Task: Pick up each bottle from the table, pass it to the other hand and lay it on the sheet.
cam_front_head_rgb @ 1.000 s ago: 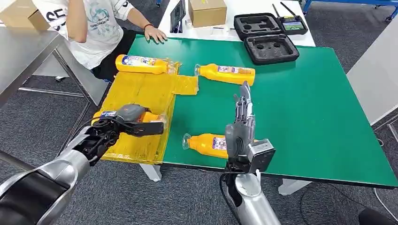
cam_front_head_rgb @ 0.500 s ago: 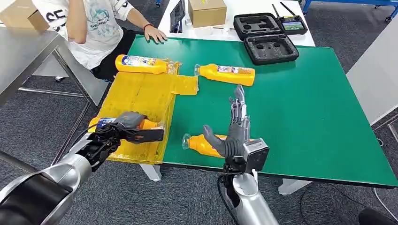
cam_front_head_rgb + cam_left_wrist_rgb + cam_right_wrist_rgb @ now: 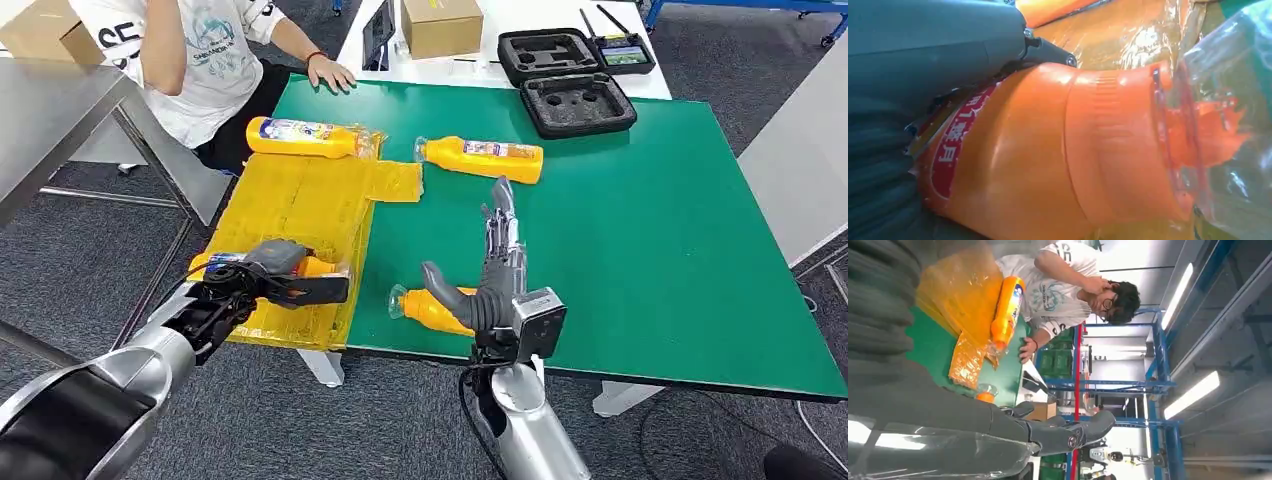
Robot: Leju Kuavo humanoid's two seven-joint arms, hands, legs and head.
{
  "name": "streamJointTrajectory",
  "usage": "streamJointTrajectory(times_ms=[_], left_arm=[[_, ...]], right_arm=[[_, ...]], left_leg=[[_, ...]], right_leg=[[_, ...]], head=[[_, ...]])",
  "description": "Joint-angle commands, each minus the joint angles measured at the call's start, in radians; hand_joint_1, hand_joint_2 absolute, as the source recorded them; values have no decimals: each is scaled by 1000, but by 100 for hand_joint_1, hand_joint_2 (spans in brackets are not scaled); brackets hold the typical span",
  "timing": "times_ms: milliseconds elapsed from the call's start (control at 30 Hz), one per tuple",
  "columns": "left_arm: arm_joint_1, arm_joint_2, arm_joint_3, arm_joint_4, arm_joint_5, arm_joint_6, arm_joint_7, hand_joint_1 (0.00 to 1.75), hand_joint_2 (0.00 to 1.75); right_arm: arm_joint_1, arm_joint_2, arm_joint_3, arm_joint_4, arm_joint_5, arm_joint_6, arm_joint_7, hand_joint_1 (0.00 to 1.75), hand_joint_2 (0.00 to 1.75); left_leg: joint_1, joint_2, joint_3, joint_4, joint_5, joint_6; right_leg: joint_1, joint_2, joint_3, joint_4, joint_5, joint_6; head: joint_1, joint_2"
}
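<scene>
Left fingers (image 3: pixel 262 283) grip an orange, red-labelled bottle (image 3: pixel 1063 155); right fingers (image 3: pixel 497 250) spread wide.

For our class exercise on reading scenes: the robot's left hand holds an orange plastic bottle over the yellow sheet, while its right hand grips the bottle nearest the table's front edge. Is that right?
Not quite. In the head view the right hand is open above the orange plastic bottle on the green table, not gripping it. The left hand does hold a bottle over the yellow sheet.

Bright, even overhead lighting; ceiling strip lamps (image 3: pixel 1193 392) glare; the close bottle (image 3: pixel 1058 155) looks soft.
</scene>
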Motion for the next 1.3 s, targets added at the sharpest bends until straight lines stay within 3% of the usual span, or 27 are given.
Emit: streamJointTrajectory(times_ms=[33,100,733,967,1033,1067,1167,1267,1300], left_arm=[[-14,-15,6,78,6,-46,-23,9,0],[-12,-13,8,78,9,-56,-35,0,0],[4,-5,42,59,57,-98,-134,0,0],[20,-1,67,26,79,-37,-161,0,0],[32,-1,76,4,84,42,-205,0,0],[45,-28,139,-26,133,200,-224,0,0],[38,-49,163,-28,147,236,-229,0,0],[45,-54,171,-71,119,401,-232,0,0],[46,-63,190,-78,109,535,-252,0,0]], right_arm=[[-59,0,-13,84,-1,1,-1,0,175],[-56,-1,-12,83,-1,2,-1,0,175],[-56,-2,-4,94,12,-17,6,0,175],[-23,-9,-7,70,14,-13,7,0,175],[-16,-9,-10,61,16,-9,7,0,175],[-3,-10,-16,42,24,-3,9,0,175],[3,-10,-18,34,29,2,15,0,175],[2,-8,-16,35,35,7,20,0,175],[3,-7,-16,35,38,13,25,0,175]], left_leg=[[1,1,1,0,0,-1],[1,2,1,0,0,-1],[1,2,0,-1,3,0],[1,0,1,-1,3,1],[1,1,1,-1,3,0],[1,1,1,-2,3,0],[1,-2,-1,0,3,1],[1,-2,-2,1,3,0],[2,-2,-2,0,3,0]], right_leg=[[1,1,0,0,1,-1],[1,2,1,-1,1,-1],[1,1,1,-1,3,-1],[0,0,2,-1,2,1],[1,0,2,-2,3,1],[1,0,2,-2,3,0],[1,-3,0,0,2,1],[1,-3,-1,0,2,1],[2,-3,0,-1,2,0]], head=[[0,0],[0,0],[0,0],[0,0],[0,0],[0,0],[0,0],[0,0],[0,0]])
